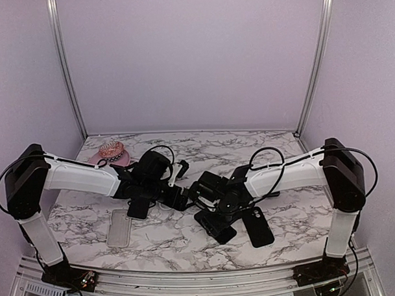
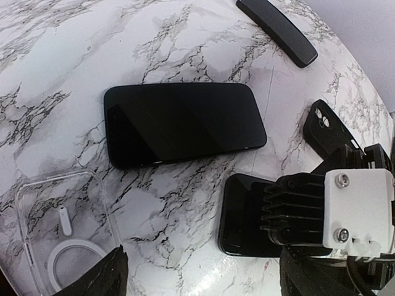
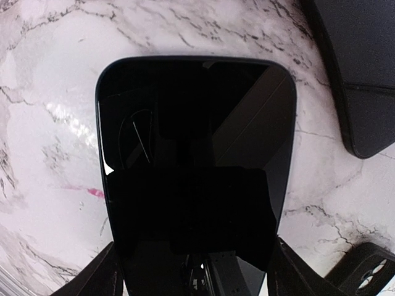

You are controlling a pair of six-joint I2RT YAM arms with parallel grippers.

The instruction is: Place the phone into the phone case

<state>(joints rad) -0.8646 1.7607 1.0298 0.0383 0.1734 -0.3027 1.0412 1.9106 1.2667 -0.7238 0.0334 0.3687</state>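
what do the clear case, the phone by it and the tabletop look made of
Clear case: see-through glossy plastic, it seems; the marble veins show through it, and a white ring sits inside.
Phone: smooth black front, likely glass, judging by its mirror-like sheen.
Table: glossy white surface with grey marble veining; whether it is real stone or printed laminate, I cannot tell.

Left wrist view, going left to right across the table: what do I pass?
clear case → black phone, screen up → black case with a camera cutout. The second phone lower down overlaps the first sideways, so it is left out.
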